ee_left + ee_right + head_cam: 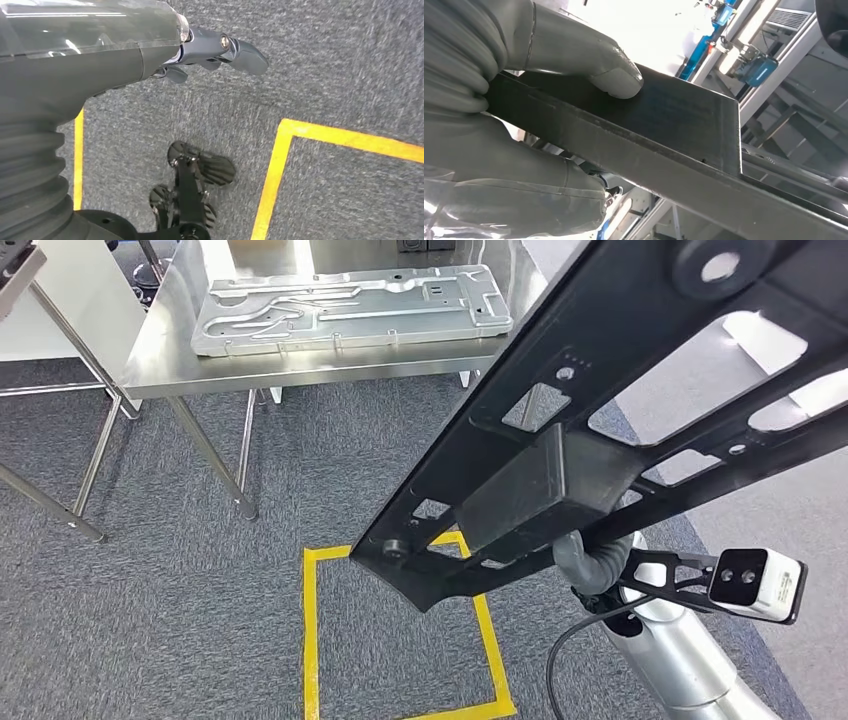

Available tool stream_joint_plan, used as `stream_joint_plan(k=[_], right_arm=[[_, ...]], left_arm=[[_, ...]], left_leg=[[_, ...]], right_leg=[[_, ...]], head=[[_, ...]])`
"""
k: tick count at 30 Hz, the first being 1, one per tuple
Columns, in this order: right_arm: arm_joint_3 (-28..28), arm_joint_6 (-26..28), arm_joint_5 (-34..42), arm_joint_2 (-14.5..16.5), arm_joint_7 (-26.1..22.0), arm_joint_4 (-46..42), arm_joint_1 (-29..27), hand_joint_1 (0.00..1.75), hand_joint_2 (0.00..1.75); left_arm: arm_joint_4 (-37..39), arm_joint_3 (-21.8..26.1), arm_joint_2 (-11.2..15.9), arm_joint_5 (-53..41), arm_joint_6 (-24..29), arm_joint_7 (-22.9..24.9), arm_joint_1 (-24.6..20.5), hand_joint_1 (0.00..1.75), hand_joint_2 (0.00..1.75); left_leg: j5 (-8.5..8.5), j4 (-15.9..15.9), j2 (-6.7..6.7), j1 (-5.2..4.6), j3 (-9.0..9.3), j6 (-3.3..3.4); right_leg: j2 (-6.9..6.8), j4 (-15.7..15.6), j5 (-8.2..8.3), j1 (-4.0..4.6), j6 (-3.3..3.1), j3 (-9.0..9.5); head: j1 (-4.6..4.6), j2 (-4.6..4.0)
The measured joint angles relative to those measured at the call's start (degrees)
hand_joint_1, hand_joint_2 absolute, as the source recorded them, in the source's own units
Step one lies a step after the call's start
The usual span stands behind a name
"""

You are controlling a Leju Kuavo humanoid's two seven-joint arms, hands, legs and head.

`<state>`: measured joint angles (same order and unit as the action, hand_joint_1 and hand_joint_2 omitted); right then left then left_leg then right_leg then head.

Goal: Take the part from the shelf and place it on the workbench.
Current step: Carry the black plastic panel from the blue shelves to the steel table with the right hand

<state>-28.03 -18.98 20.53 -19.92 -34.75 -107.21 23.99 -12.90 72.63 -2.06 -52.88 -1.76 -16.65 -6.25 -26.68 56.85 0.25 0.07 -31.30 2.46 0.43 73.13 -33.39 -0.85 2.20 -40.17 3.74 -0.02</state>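
Observation:
A long black part (620, 370), a flat frame with cut-outs and a boxy block (530, 495) on it, slants across the right of the head view, off the floor. My right hand (590, 560) grips it from beneath at the block. In the right wrist view my thumb (616, 80) presses on the block's flat face (674, 115), with the other fingers wrapped under it. The steel workbench (300, 365) stands ahead at the upper left, apart from the part. My left hand (100, 60) hangs over the carpet holding nothing, its dark fingers (240, 52) extended.
A large silver stamped plate (350, 305) lies on the workbench top. A second table with thin steel legs (90, 455) stands at the far left. A yellow taped square (312, 640) marks the grey carpet below the part; more yellow tape (280, 165) lies under my left hand.

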Motion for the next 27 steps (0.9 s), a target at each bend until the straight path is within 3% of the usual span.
stream_joint_plan(k=[1,3,4,6,9,11,14,15,16,17,19,21,23,25,27], right_arm=[[-0.1,0.0,0.0,0.0,0.0,0.0,-0.1,1.75,1.75],[-0.3,0.0,-0.2,0.0,0.0,0.0,-0.3,1.75,1.75],[-0.4,0.0,-0.4,0.0,-0.1,0.0,-0.3,1.75,1.75],[-0.6,-0.2,-0.8,0.0,-0.1,0.0,-0.6,1.75,1.75],[-0.8,-0.2,-1.1,0.0,-0.2,-0.1,-1.1,1.75,1.75],[-0.9,-0.2,-1.2,0.0,-0.2,-0.2,-1.1,1.75,1.75],[-1.2,-0.2,-1.2,0.1,-0.2,-0.3,-1.3,1.75,1.75],[-1.3,-0.3,-1.2,0.1,-0.2,-0.3,-1.4,1.75,1.75],[-1.3,-0.3,-1.2,0.2,-0.2,-0.3,-1.4,1.75,1.75],[-1.4,-0.3,-1.2,0.2,-0.2,-0.3,-1.4,1.75,1.75],[-1.5,-0.4,-1.3,0.3,-0.2,-0.3,-1.5,1.75,1.75],[-1.6,-1.0,-1.6,0.6,-0.2,-0.3,-1.5,1.75,1.75],[-1.6,-1.5,-2.0,1.1,-0.2,-0.3,-1.6,1.75,1.75],[-1.6,-1.9,-2.2,1.6,-0.1,-0.3,-1.7,1.75,1.75],[-1.6,-2.3,-2.5,2.0,0.0,-0.2,-1.6,1.75,1.75]], left_arm=[[0.0,0.0,0.0,0.0,0.0,0.0,0.1,0.00,1.75],[0.0,0.0,0.0,0.1,-0.1,0.0,0.1,0.00,1.75],[0.0,0.0,-0.1,0.2,0.0,0.0,0.1,0.00,1.75],[0.0,0.0,-0.1,0.5,0.0,0.0,0.0,0.00,1.75],[0.0,0.0,-0.1,0.7,0.2,0.1,-0.1,0.00,1.75],[0.0,0.1,-0.1,0.7,0.2,0.0,-0.1,0.00,1.75],[0.0,0.1,-0.1,0.7,0.2,0.0,0.0,0.00,1.75],[0.0,0.1,-0.1,0.7,0.2,0.1,0.1,0.00,1.75],[0.0,0.1,-0.1,0.7,0.2,0.1,0.2,0.00,1.75],[0.0,0.1,-0.1,0.7,0.2,0.1,0.2,0.00,1.75],[0.0,0.1,-0.1,0.9,0.3,0.1,0.2,0.00,1.75],[0.0,0.2,0.0,1.2,0.4,0.1,0.1,0.00,1.75],[0.0,0.2,0.1,1.5,0.5,0.0,0.2,0.00,1.75],[0.0,0.3,0.1,1.8,0.6,0.0,0.3,0.00,1.75],[0.0,0.3,0.1,2.1,0.6,0.0,0.1,0.00,1.75]], left_leg=[[-0.37,0.0,-0.02,0.11,0.43,-0.17],[-1.31,0.1,-0.05,0.41,1.50,-0.74],[-1.75,0.2,-0.08,0.51,2.01,-1.10],[-2.41,0.2,-0.11,0.53,2.55,-1.97],[-2.75,1.2,-0.07,0.55,2.83,-3.00],[-3.62,5.4,-0.08,0.70,0.63,-3.29],[-7.55,16.1,-0.10,0.70,-6.33,-3.39],[-8.01,17.7,-0.10,0.65,-7.94,-3.31],[-7.14,17.2,-0.10,0.60,-8.53,-3.10],[-5.04,14.7,-0.12,0.48,-8.06,-2.73],[-0.23,7.1,-0.11,-0.03,-5.51,-1.61],[0.49,2.7,-0.15,-0.72,-3.85,-0.74],[0.09,1.3,-0.30,-1.07,-3.02,-0.03],[1.22,0.1,-0.35,-0.91,-1.53,0.50],[1.39,-0.4,-0.31,-0.68,-0.49,0.61]], right_leg=[[-0.08,-0.9,1.47,-0.24,0.17,-0.32],[-0.32,-7.9,6.68,-0.63,0.40,1.87],[-0.45,-11.3,8.04,-0.60,0.37,3.11],[-0.64,-14.6,8.69,-0.26,-0.33,4.34],[-0.47,-14.9,8.61,-0.04,-1.95,4.93],[-0.45,-15.1,8.24,0.02,-2.73,5.77],[-0.38,-15.2,7.30,0.46,-3.49,6.65],[-0.29,-15.2,6.96,0.65,-3.60,7.02],[-0.21,-15.2,6.60,0.86,-3.67,7.49],[-0.15,-15.2,6.22,1.06,-3.70,8.05],[-0.13,-15.2,5.44,1.39,-3.65,9.25],[-0.09,-15.4,4.82,1.29,-3.20,9.86],[-0.08,-14.7,5.11,1.05,-2.43,10.05],[-0.14,-13.1,4.92,0.89,-1.72,10.10],[-0.14,-9.3,2.63,0.61,-1.01,8.18]], head=[[0.00,0.00],[0.00,0.00],[-0.01,0.00],[-0.01,0.00],[-0.01,0.00],[-0.01,0.00],[0.00,0.00],[0.00,0.00],[0.00,0.00],[0.00,0.00],[-0.01,0.00],[-0.01,0.00],[0.01,0.00],[0.00,0.00],[-0.01,0.00]])
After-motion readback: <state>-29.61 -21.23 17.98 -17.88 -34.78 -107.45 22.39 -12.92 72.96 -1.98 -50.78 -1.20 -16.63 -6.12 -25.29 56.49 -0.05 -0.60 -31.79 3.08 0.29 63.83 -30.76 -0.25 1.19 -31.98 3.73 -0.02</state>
